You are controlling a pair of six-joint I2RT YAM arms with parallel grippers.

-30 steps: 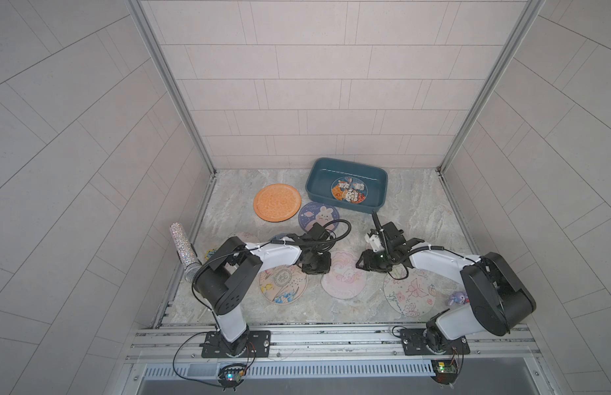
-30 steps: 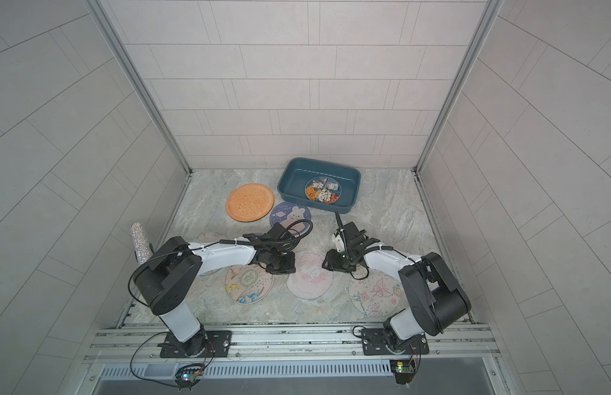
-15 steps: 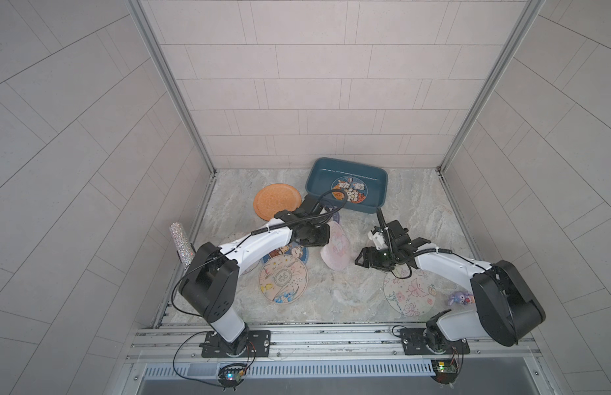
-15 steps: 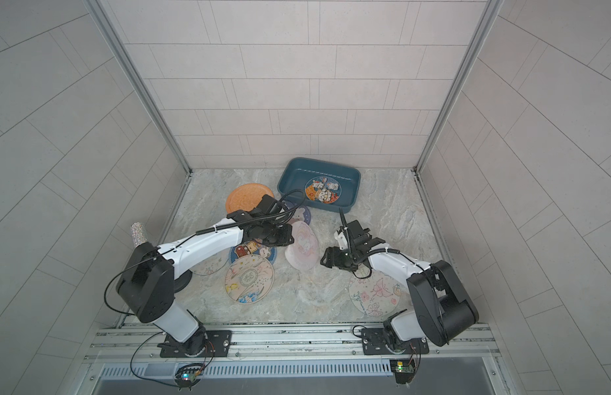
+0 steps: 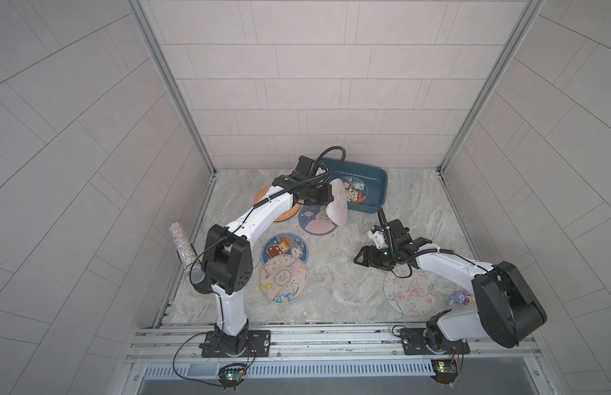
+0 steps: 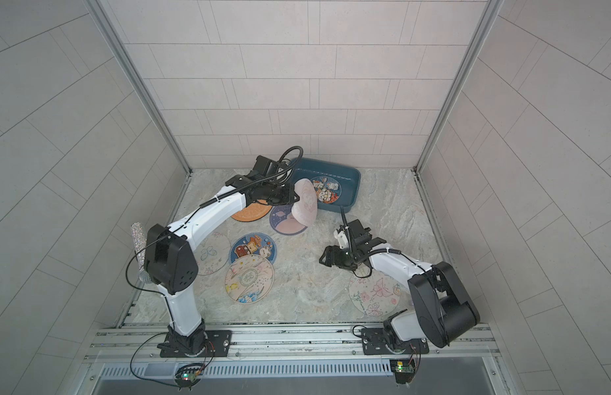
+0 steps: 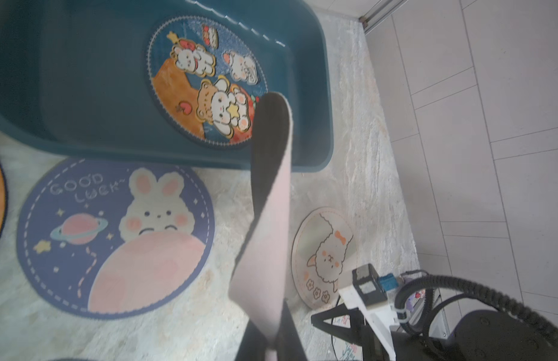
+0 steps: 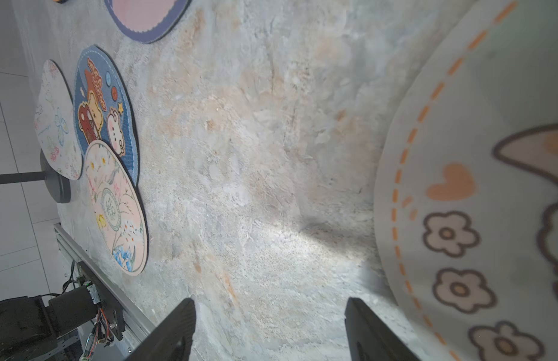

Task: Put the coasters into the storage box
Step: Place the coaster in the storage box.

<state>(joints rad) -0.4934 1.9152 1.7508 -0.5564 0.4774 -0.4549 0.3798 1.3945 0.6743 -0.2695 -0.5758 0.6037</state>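
Left gripper point(image 5: 328, 197) is pinching the pink coaster point(image 5: 339, 205) by its rim, so the disc hangs on edge over the near wall of the storage box point(image 5: 377, 183). A second ago that coaster lay flat on the table between the two arms. Now it is lifted and carried back past the navy bunny coaster point(image 5: 312, 222), which has not moved. One cartoon coaster point(image 5: 353, 189) lies flat inside the box, as before.

Right gripper point(image 5: 359, 256) has drawn a little toward its own side, and its jaws are spread wider than a second ago, with only bare table between them.

From the left wrist, the pink coaster's dark underside shows, its top edge in front of the box's front wall. That camera and the right wrist also catch an alpaca coaster point(image 7: 324, 253) beside the right gripper, mostly hidden under the arm from above. A pale butterfly coaster point(image 6: 211, 253) shows in a top view beside the left arm's elbow.
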